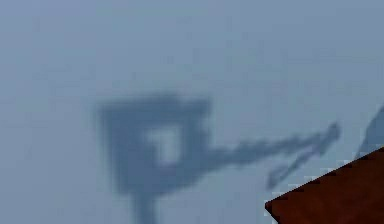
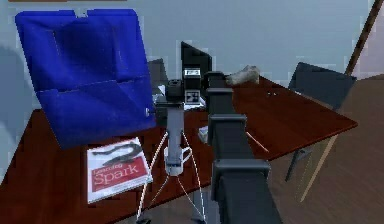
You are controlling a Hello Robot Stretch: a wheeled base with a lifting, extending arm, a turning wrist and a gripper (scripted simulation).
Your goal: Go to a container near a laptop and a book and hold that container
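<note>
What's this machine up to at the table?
A wheeled robot reaches its dark arm out over a reddish-brown table. Its gripper hangs at a small white cup standing on the table, next to a red-covered book. Behind the book stands a big blue thing that looks like an open laptop. Whether the gripper holds the cup cannot be told. A dark chair stands by the table.
</note>
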